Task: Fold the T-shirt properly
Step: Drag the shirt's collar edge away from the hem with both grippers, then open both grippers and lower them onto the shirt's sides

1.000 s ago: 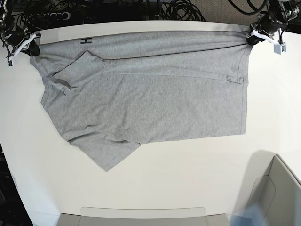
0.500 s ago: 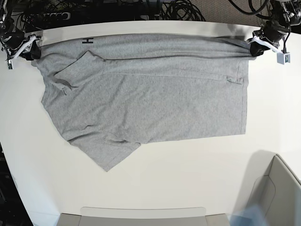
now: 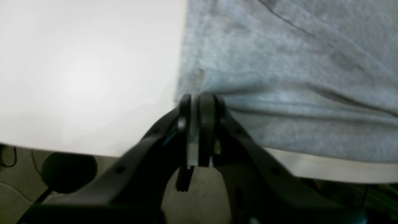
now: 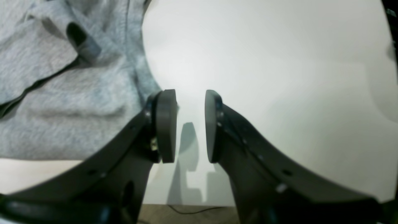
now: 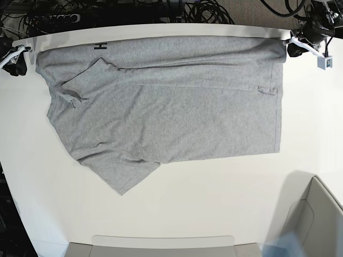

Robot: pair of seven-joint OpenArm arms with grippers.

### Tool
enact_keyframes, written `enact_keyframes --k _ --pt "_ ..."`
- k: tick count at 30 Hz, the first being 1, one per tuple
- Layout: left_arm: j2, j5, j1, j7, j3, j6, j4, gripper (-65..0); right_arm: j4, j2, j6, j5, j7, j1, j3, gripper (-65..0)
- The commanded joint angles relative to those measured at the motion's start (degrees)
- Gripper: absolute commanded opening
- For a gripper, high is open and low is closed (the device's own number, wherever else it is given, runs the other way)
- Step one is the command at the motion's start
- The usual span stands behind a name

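The table (image 5: 214,203) carried the T-shirt (image 5: 171,107), spread flat with its far edge strip doubled over, apparently a first lengthwise fold. The left gripper (image 3: 196,102) sat above that fold's corner, its jaws nearly closed with nothing between the tips, raised clear after letting the corner go. The right gripper (image 4: 189,124) stood with jaws parted and empty over bare tabletop, the cloth just beside one finger (image 4: 164,124), probably just let go.
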Motion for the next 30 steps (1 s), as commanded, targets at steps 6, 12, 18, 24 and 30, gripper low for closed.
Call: enact_keyframes --k 6,12,18,24,30 --pt "-1.8 -0.8 0.4 1.6 -2.5 -0.4 3.6 -58.9 0.9 1.5 0.5 0.9 1.4 0.3 0.6 -49.8" --pt "-1.9 -0.9 -3.2 1.4 -2.6 -0.5 3.7 -58.9 3.2 1.1 0.5 0.9 1.4 4.0 -2.0 -49.8" --pt "-1.6 -0.8 -15.5 2.0 2.6 -0.5 3.7 -58.9 6.8 1.1 0.5 0.9 1.4 13.6 -9.9 -49.9" --pt "-1.7 -0.6 -22.5 2.0 10.7 -0.5 2.2 -58.9 1.5 0.0 0.0 -5.9 1.3 28.7 -25.0 -49.9" --pt "-0.3 -0.6 -22.5 1.8 11.1 -0.5 1.3 -58.9 -15.8 -6.4 0.0 -24.3 1.6 45.4 -29.8 -49.9"
